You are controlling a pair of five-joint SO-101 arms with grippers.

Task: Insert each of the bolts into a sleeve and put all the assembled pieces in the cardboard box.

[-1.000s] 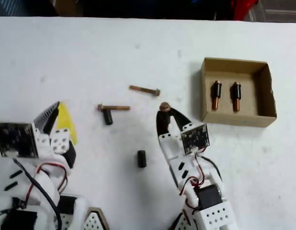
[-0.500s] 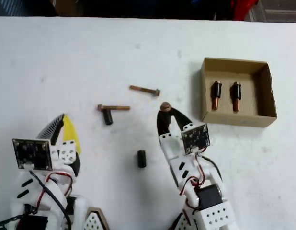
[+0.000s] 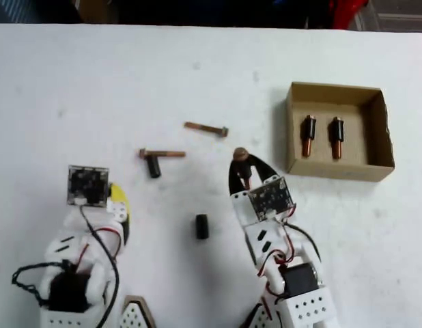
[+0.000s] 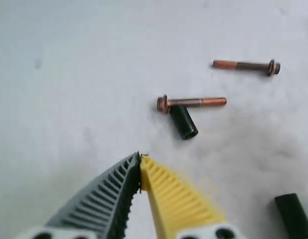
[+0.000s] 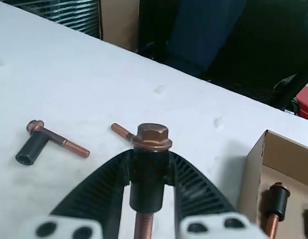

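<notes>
Bolt-in-sleeve piece (image 5: 149,186): I'm pinching it in right gripper (image 5: 149,162), probably fully seated. Next I'm lifting it over the cardboard box (image 3: 334,170) wall; left gripper (image 4: 140,160) sitting pressed together.

The high camera looks down on the table (image 3: 95,82) from the robot's side, wide enough to take in the cardboard box (image 3: 334,168). The left wrist camera sits close behind the left gripper (image 4: 140,158), tilted down at the tabletop — the right one looks flatter, over the right gripper (image 5: 149,155) and the sleeved bolt (image 5: 152,135) it grips, toward the far edge. All three share the loose bolt (image 3: 162,154) beside a sleeve (image 3: 153,166).
</notes>
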